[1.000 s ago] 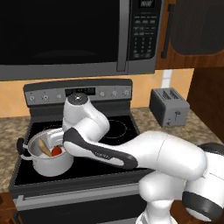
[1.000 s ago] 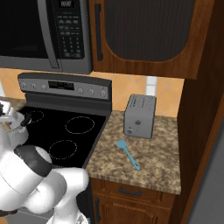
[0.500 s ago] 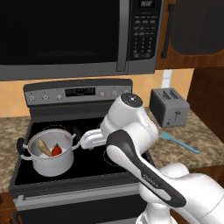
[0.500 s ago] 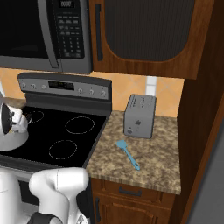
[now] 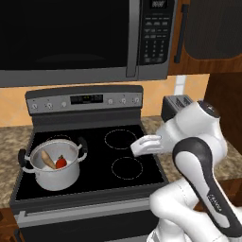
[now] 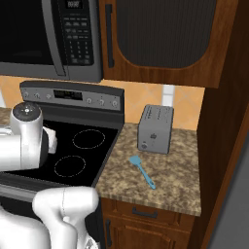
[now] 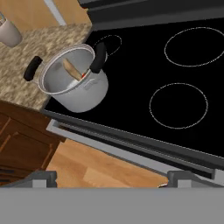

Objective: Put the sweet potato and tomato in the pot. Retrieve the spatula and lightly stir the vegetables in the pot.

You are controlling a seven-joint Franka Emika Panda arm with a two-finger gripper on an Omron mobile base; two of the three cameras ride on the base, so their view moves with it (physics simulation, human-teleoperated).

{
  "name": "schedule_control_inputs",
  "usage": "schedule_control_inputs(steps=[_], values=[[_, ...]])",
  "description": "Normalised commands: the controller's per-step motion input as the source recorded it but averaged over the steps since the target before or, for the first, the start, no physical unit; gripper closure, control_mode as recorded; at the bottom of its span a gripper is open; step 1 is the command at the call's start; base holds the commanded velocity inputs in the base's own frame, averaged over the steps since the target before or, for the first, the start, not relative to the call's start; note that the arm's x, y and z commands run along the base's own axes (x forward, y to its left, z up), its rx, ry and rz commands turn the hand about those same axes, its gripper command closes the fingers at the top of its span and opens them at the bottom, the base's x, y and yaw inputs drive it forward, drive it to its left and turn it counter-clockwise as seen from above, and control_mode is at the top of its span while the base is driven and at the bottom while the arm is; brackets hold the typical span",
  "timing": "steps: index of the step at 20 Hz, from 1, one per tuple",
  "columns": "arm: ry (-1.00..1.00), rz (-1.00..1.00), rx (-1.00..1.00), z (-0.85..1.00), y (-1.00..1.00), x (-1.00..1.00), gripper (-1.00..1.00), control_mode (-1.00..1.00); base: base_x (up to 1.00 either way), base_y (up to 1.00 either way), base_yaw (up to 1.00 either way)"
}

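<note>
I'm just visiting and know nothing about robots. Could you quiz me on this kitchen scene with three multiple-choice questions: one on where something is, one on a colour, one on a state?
1. Where does the spatula lie?
A. inside the pot
B. on the counter in front of the toaster
C. on a stove burner

2. What colour is the tomato?
A. red
B. yellow
C. green

3. What is the state of the pot?
A. lying tipped over
B. covered by a lid
C. upright, holding the sweet potato and tomato

Answers: 1 B, the right base view shows it on the speckled counter before the toaster. 2 A, it shows bright red. 3 C, both vegetables sit inside, no lid.
</note>
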Motion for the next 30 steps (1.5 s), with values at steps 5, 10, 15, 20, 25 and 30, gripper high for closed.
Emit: schedule_control_inputs(steps=[5,10,15,20,25,30], values=[[-0.02,0.00,0.00,0.26,-1.00,-0.14,-1.00,-1.00,0.00,0.00,0.00],[0.02,0.00,0.00,0.00,-1.00,-0.28,-1.00,-1.00,0.00,0.00,0.00],[0.02,0.04,0.00,0.00,-0.97,-0.17,-1.00,-1.00,0.00,0.00,0.00],[0.03,0.07,0.00,0.00,-0.84,-0.11,-1.00,-1.00,0.00,0.00,0.00],[0.07,0.14,0.00,-0.12,-0.52,0.00,-1.00,-1.00,0.00,0.00,0.00],[-0.13,0.11,-0.06,-0.13,-0.11,-0.02,-1.00,-1.00,0.00,0.00,0.00]])
